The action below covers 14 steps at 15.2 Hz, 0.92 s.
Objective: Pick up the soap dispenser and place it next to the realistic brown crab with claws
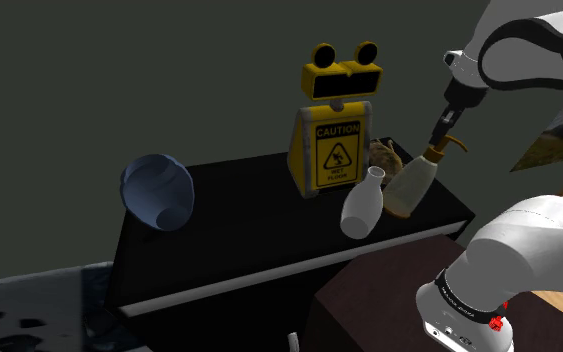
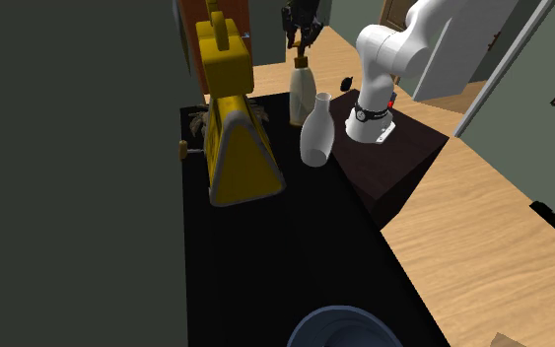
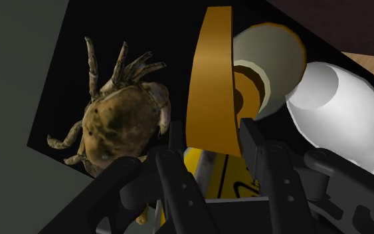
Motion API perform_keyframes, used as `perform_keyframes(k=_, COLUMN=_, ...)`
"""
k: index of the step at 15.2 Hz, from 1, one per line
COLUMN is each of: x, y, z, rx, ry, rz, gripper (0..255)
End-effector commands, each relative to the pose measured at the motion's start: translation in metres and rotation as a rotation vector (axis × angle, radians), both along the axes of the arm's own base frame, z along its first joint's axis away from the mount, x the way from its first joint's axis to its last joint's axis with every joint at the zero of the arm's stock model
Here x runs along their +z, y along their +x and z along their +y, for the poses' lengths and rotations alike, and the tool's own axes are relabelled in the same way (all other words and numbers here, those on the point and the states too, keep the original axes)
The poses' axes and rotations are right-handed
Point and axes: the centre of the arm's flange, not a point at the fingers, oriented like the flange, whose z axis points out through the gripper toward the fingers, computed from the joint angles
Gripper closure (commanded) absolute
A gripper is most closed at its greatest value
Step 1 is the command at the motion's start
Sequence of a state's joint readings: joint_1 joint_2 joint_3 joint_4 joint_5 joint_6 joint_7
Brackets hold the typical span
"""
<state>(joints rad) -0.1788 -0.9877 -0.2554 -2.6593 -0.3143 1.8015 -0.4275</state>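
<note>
Our black gripper (image 1: 446,130) clasps the pump top of the beige bottle-shaped soap dispenser (image 1: 412,185), which tilts just beside the white vase (image 1: 362,203), near the brown spiny-legged crab (image 3: 122,126). We should right it, then set it beside the crab, clear of the vase.

The scene is dimly lit, and the black worktop (image 1: 259,215) is rendered as a flat dark mass. The white arm (image 2: 403,44) and the wooden floor (image 2: 482,227) are caught brightest, while the grey wall (image 1: 119,80) is left in gloom.
</note>
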Motion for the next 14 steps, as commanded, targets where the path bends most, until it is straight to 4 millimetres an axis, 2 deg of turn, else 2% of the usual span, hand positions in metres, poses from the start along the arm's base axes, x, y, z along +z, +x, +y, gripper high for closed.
perform_keyframes(k=1, x=-0.01, y=0.0, z=0.0, rx=0.0, ry=0.0, rz=-0.001, gripper=255)
perform_keyframes(k=12, x=-0.069, y=0.0, z=0.0, rx=0.0, ry=0.0, rz=-0.001, gripper=255)
perform_keyframes(k=14, x=-0.069, y=0.0, z=0.0, rx=0.0, ry=0.0, rz=-0.001, gripper=255)
